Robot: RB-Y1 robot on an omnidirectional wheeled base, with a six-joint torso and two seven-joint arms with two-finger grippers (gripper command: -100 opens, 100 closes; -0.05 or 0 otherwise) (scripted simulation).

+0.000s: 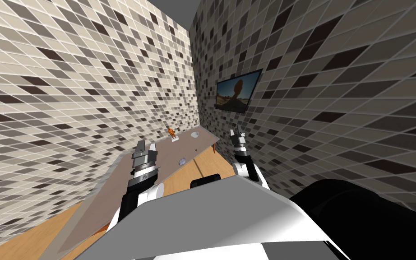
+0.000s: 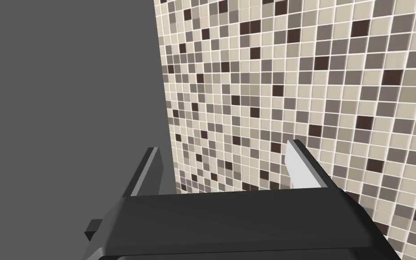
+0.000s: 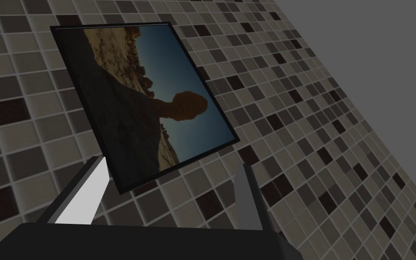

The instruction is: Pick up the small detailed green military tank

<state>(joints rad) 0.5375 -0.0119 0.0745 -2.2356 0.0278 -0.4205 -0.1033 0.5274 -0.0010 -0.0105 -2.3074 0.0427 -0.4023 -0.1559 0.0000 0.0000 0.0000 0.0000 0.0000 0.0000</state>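
A long grey-brown table [image 1: 175, 151] runs along the tiled wall on my left. On its far half are a small orange figure [image 1: 171, 132], a pale round dish [image 1: 195, 134], a small grey lump [image 1: 182, 160] near the front edge and a tiny dark speck [image 1: 196, 147]; they are too small to tell what each is. My left gripper [image 1: 145, 148] [image 2: 224, 148] hangs open over the table's middle, holding nothing. My right gripper [image 1: 236, 133] [image 3: 172, 163] is raised off the table's far right end, open and empty.
Tiled walls close in on the left and right and meet in a corner behind the table. A framed picture [image 1: 238, 91] hangs on the right wall. A strip of wooden floor [image 1: 182, 178] lies between the table and me.
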